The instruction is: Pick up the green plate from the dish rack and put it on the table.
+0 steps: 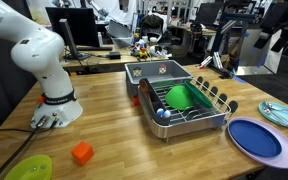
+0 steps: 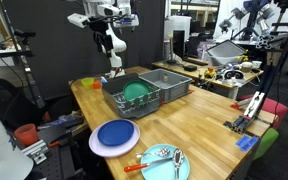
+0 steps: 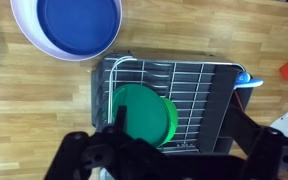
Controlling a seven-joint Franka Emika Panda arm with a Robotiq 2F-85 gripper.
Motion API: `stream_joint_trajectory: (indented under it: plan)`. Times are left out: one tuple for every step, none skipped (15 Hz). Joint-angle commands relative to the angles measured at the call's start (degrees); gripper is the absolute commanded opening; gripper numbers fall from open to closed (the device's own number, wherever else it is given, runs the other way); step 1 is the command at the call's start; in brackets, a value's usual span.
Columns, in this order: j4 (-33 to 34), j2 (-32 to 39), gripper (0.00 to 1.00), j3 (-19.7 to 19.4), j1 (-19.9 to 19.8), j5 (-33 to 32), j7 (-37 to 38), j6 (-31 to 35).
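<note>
The green plate (image 3: 134, 115) stands on edge in the dish rack (image 3: 199, 85), leaning against a bright green bowl (image 3: 170, 118). It is a teal disc in an exterior view (image 2: 134, 92). In an exterior view the plate and the bowl's dome (image 1: 177, 96) show clearly in the rack (image 1: 189, 118). My gripper (image 3: 178, 120) hangs well above the rack, open and empty, its dark fingers on either side of the plate's right half. An exterior view shows the gripper (image 2: 115, 66) high over the rack's far end. The wooden table (image 1: 114, 130) lies all around.
A blue plate (image 1: 259, 140) lies near the rack; it also shows in the wrist view (image 3: 74, 25). A grey bin (image 1: 159, 70) stands behind the rack. A light plate with utensils (image 2: 164, 163), an orange block (image 1: 81, 152) and a lime bowl (image 1: 29, 168) lie on the table.
</note>
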Motion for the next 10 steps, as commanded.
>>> stream_joint_trajectory:
  plan:
    - [0.1, -0.3, 1.0, 0.6, -0.6, 0.2, -0.2, -0.2]
    - [0.1, -0.4, 1.0, 0.6, -0.6, 0.2, -0.1, -0.2]
    - [0.0, -0.4, 1.0, 0.6, -0.6, 0.2, -0.1, -0.2]
    - [0.0, -0.4, 1.0, 0.6, -0.6, 0.2, -0.1, -0.2]
    - [0.0, -0.4, 1.0, 0.6, -0.6, 0.2, -0.1, -0.2]
    - [0.0, -0.4, 1.0, 0.6, -0.6, 0.2, -0.1, -0.2]
    - [0.3, 0.0, 1.0, 0.5, -0.4, 0.9, -0.4, -0.1]
    - [0.8, 1.0, 1.0, 0.7, -0.4, 0.9, -0.1, 1.1]
    - [1.4, 2.3, 1.0, 0.7, -0.1, 1.1, -0.5, 1.4]
    - [2.1, 3.9, 1.0, 0.8, 0.1, 1.3, -0.8, 2.2]
